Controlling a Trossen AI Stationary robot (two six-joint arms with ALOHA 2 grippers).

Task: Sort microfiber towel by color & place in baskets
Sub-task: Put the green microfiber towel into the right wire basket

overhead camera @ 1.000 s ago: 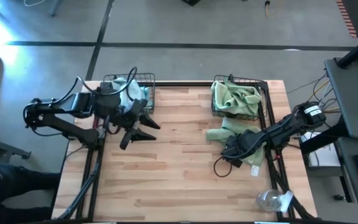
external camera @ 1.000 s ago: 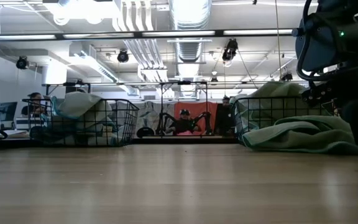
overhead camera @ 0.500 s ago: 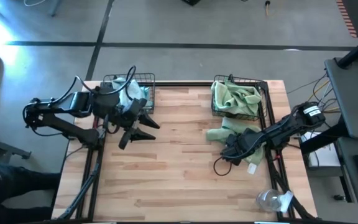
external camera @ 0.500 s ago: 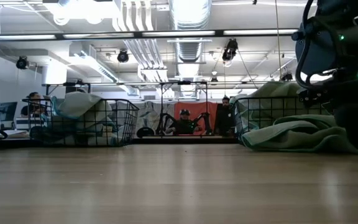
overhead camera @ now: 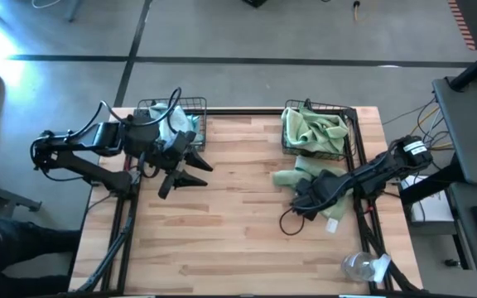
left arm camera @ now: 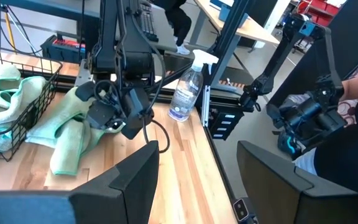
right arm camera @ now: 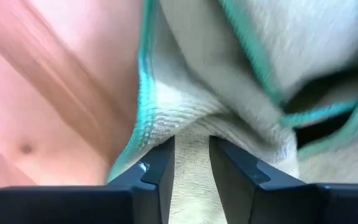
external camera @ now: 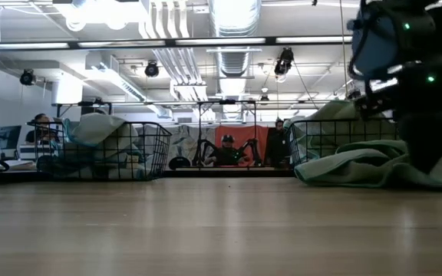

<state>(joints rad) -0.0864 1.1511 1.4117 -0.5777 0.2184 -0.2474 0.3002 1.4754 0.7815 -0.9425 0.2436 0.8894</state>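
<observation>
A pale green towel (overhead camera: 295,176) with teal edging lies crumpled on the table in front of the right basket (overhead camera: 348,132), which holds more green towels. My right gripper (overhead camera: 306,199) sits low on this loose towel and is partly open over it. The left basket (overhead camera: 190,106) holds light blue towels (overhead camera: 172,120). My left gripper (overhead camera: 202,174) hovers open beside that basket, touching nothing. In the low view the green towel (external camera: 359,165) spreads under the right gripper (external camera: 428,149). My right gripper holds its two fingers slightly apart at the pale green towel, close to a teal edge (right arm camera: 143,118). It comes from above, slanting toward the table's left. The towel lies slack on the table.
A clear plastic bottle (overhead camera: 358,266) lies near the table's near right corner. A dark cable loop (overhead camera: 288,222) hangs by the right gripper. Bare wood stretches across the table's middle (overhead camera: 230,215). People sit in the room beyond the far edge.
My right gripper has shifted a little toward the table's left while staying low on the green towel, and the cloth under it has bunched up slightly.
</observation>
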